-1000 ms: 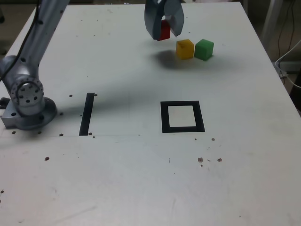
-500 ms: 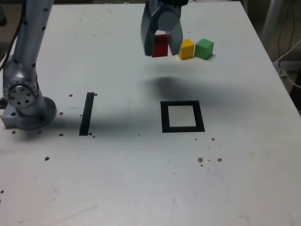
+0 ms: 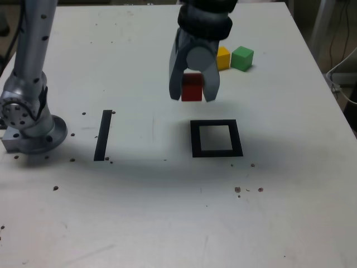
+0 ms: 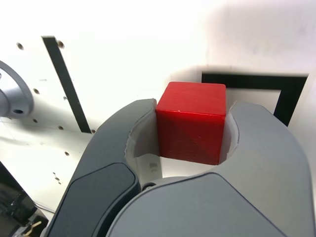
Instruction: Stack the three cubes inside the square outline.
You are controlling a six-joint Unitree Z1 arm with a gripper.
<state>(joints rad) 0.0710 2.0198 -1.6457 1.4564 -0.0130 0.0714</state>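
White tabletop [image 3: 167,223] fills the exterior view, marked with small dark specks and screw holes; a cable and a metal frame show at the right edge.

The gripper [image 3: 193,96] is clamped on the red cube [image 3: 192,87], both jaws pressed flat against opposite faces; the wrist view confirms the red cube [image 4: 191,122] seated squarely between the grey jaws of the gripper [image 4: 192,133]. The cube hangs clear of the table, in the upper middle of the frame, just above and slightly left of the square outline [image 3: 216,138].

Change noted: a second ago the gripper carried the same cube at the top of the frame, beside the yellow and green cubes. It has since travelled down the picture toward the outline, and its shadow now falls across the frame of the outline and the table below it. The grip is unchanged.

Pose: the gripper points downward, jaws toward the table, below a dark ribbed wrist section. The arm's silver link [image 3: 33,50] rises along the left edge from the round base [image 3: 28,123] at middle left.

The yellow cube [image 3: 223,58] and green cube [image 3: 242,58] sit on the table at upper right, side by side, the yellow partly hidden behind the wrist. The outline's white centre holds nothing. The black strip [image 3: 102,135] lies left of centre, well apart from the outline.
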